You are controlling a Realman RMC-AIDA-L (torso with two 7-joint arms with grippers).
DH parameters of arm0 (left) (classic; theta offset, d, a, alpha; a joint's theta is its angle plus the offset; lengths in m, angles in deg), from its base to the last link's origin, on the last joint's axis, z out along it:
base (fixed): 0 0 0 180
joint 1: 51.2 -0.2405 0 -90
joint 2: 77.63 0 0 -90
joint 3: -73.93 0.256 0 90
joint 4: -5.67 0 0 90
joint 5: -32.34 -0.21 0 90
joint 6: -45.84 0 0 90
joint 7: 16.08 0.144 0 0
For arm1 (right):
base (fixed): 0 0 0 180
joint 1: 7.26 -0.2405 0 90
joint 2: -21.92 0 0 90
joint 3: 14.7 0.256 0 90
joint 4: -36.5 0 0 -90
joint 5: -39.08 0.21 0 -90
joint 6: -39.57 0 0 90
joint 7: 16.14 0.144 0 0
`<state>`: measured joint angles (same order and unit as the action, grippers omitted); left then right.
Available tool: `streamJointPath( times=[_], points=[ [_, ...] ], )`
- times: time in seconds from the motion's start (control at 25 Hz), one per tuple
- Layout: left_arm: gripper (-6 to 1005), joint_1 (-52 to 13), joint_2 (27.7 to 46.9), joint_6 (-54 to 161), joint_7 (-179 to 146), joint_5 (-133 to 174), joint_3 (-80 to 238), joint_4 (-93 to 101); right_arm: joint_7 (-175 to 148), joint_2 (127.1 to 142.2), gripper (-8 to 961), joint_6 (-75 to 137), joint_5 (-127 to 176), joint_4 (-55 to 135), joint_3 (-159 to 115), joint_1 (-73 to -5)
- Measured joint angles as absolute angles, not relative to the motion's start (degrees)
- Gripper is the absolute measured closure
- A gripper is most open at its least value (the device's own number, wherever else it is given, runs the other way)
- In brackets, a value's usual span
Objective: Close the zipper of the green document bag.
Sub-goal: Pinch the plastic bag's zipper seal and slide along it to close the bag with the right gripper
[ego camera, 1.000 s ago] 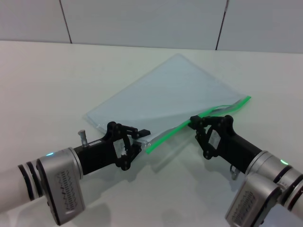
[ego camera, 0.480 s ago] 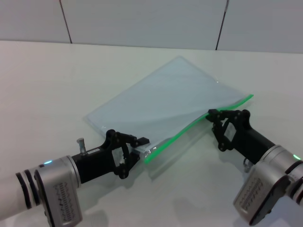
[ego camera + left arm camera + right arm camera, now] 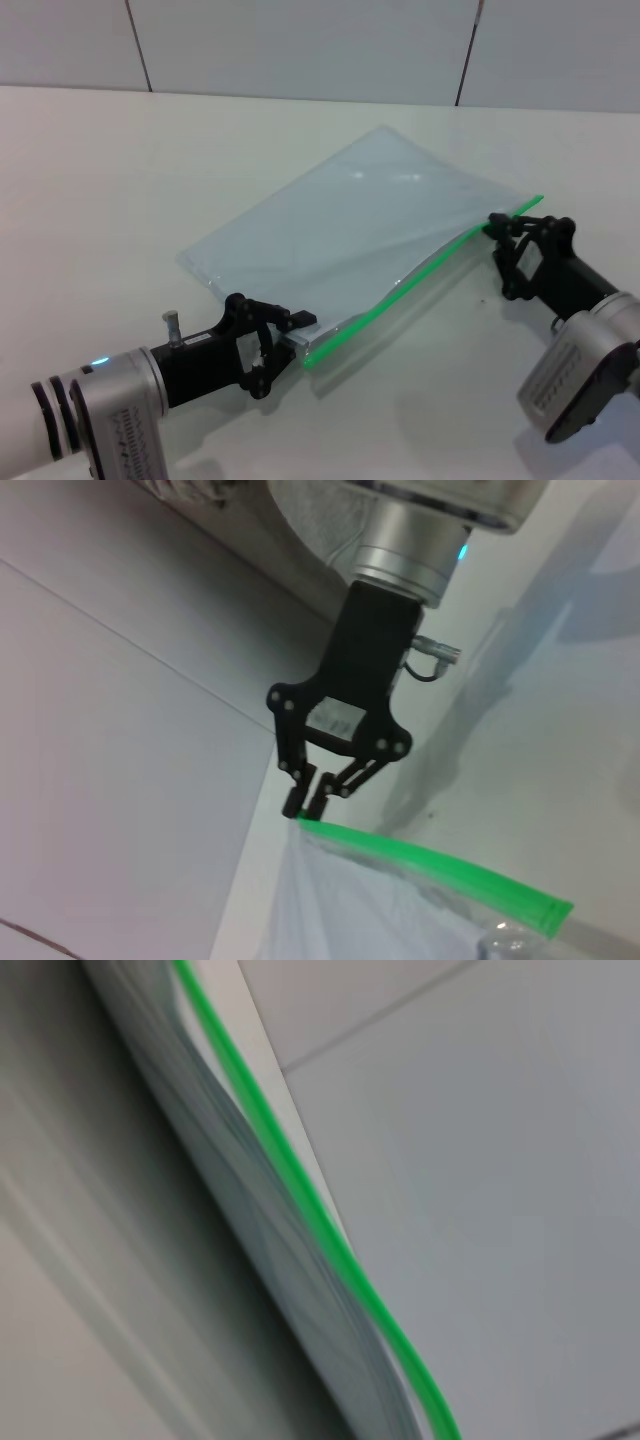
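Observation:
The green document bag (image 3: pixel 350 230), a flat pale blue-grey pouch, lies slantwise on the white table. Its bright green zipper (image 3: pixel 420 275) runs along the edge nearest me, from near left to far right. My left gripper (image 3: pixel 293 330) is shut on the bag's near corner, beside the zipper's left end. My right gripper (image 3: pixel 497 226) is pinched shut on the zipper near its far right end. The left wrist view shows that right gripper (image 3: pixel 306 802) closed on the tip of the zipper (image 3: pixel 430 865). The slider is hidden between the fingers. The right wrist view shows the zipper, the bag and the tiled wall.
The white table (image 3: pixel 120 170) spreads bare to the left and behind the bag. A pale tiled wall (image 3: pixel 300 40) rises at its far edge. Nothing else lies near the bag.
My right gripper has slid along the zipper from its middle to its far right end. The gaping strip now lies flat. My left gripper and its bag corner have shifted slightly toward me.

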<state>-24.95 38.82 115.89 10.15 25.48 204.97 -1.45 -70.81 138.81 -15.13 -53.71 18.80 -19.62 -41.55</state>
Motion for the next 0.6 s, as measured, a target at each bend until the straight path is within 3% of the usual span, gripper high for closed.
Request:
streamJointPath(
  times=[0.6],
  points=[
    [972, -26.05, 38.91, 115.90, 10.11, 25.38, 204.96, -1.44, -70.54, 138.73, 866, -13.77, -43.40, 24.52, -19.62, -42.14]
  ],
)
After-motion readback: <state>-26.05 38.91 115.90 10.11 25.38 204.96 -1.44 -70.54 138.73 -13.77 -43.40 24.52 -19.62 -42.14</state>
